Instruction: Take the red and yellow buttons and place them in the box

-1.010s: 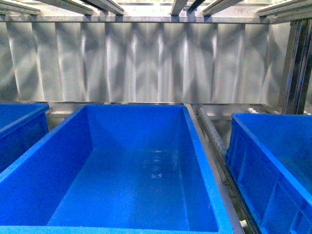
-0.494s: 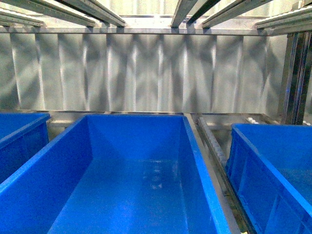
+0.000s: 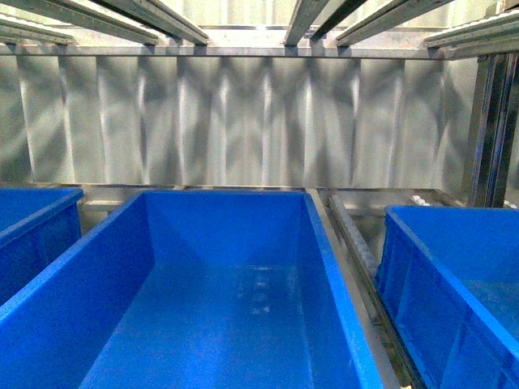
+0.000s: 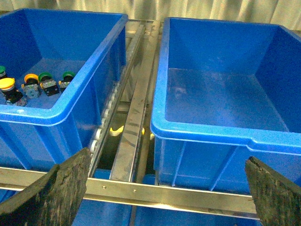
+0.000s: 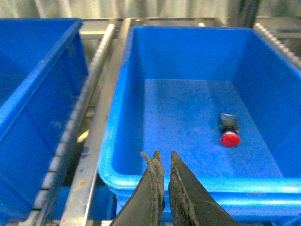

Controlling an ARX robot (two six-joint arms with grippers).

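In the left wrist view a blue bin [image 4: 56,115] holds a yellow button [image 4: 6,84], a yellow-orange button [image 4: 30,79] and green-capped buttons [image 4: 44,76]. Beside it an identical bin [image 4: 211,134] is empty. My left gripper [image 4: 167,157] is open and empty, in front of and above both bins, over the rail between them. In the right wrist view a red button [image 5: 230,133] lies on the floor of a blue bin [image 5: 117,117]. My right gripper [image 5: 163,154] is shut and empty, above that bin's near rim. The front view shows an empty middle bin [image 3: 324,267] and no gripper.
Metal roller rails [image 4: 134,108] run between the bins, with a cross bar [image 4: 164,193] in front. The front view shows partial bins at left [image 3: 40,215] and right [image 3: 405,267], and a corrugated metal wall [image 3: 243,121] behind. Another bin [image 5: 42,80] sits beside the red button's bin.
Between one second and half a second ago the front view shifted upward, so the bins sit lower in the picture. Since then nothing has visibly moved.
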